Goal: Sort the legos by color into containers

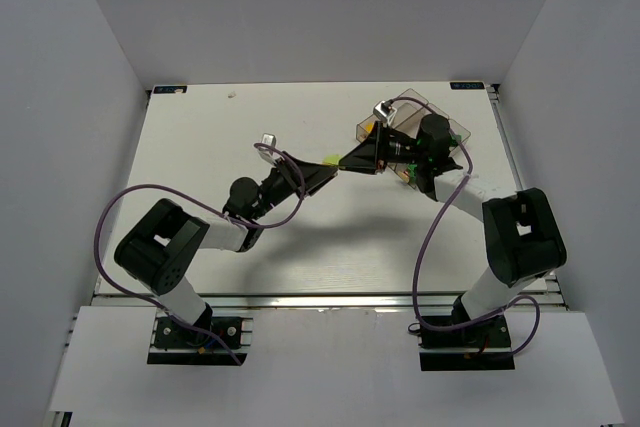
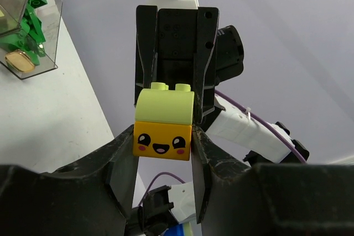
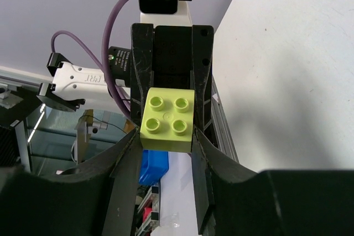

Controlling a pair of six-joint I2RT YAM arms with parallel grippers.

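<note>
Left claw (image 2: 164, 143) and right claw (image 3: 166, 132) clamp stacked bricks (image 2: 164, 115).

the top camera looks down from above and behind both arm bases (image 1: 200, 332), taking in the whole table (image 1: 220, 137) from afar. each wrist camera peers along its own fingers (image 2: 119, 164) at close range, facing the other; both share the lime brick (image 2: 164, 108) on the yellow brick (image 2: 163, 141).
</note>
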